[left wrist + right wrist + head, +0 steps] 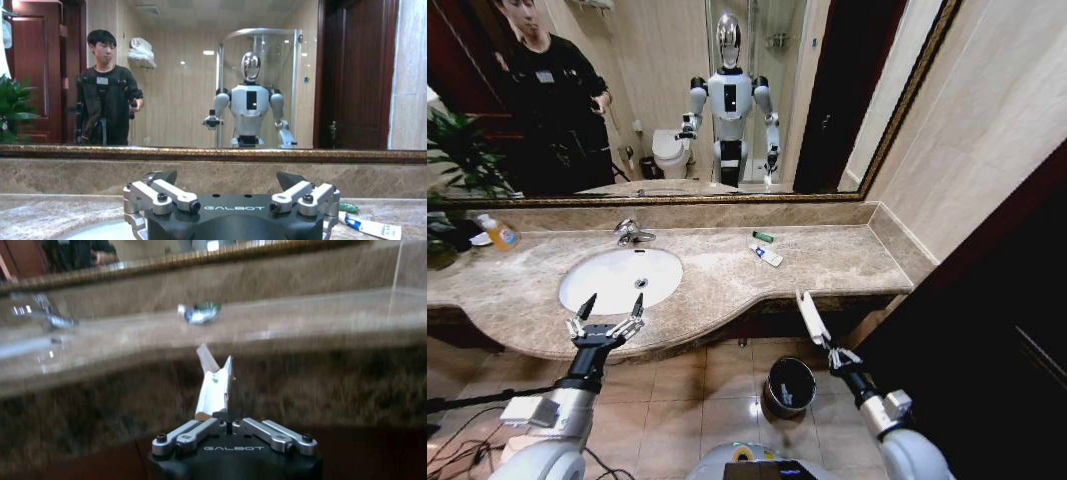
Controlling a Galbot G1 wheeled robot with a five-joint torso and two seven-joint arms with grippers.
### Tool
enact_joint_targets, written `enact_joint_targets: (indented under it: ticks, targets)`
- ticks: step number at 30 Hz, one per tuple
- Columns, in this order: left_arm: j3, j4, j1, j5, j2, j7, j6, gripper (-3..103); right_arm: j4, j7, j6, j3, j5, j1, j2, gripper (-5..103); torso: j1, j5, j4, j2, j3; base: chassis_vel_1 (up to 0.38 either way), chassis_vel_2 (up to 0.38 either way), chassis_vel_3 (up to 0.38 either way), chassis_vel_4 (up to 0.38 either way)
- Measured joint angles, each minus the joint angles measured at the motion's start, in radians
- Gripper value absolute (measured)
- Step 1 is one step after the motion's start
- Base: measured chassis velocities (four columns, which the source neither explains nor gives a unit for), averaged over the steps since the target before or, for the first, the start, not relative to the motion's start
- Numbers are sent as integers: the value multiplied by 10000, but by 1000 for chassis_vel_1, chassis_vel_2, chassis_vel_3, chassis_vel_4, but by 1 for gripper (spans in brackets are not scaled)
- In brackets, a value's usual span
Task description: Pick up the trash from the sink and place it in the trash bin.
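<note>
Beige marble countertop [717, 275] wraps the white oval sink [617, 278], where the left gripper [610, 307] hovers over the front rim with its fingers spread wide. Off the counter's front edge, the right gripper [826, 344] is clamped on a white tube [811, 316], held above the floor near the dark trash bin [789, 386]. A blue-and-white packet [766, 255] and a tiny green piece [763, 236] lie on the marble right of the basin.
</note>
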Motion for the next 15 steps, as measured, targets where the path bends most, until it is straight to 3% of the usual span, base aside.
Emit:
enact_joint_targets:
  ticks: [6,15]
  targets:
    - [0,0,0,0,0,0,0,100,-2114,267,-138,-516,-468,1091,462,0,0,1,1,0,1,0,0,0,0]
    - [0,0,0,-1,0,0,0,100,-5481,1274,110,-1098,-975,2702,1077,0,1,0,1,0,1,0,0,0,0]
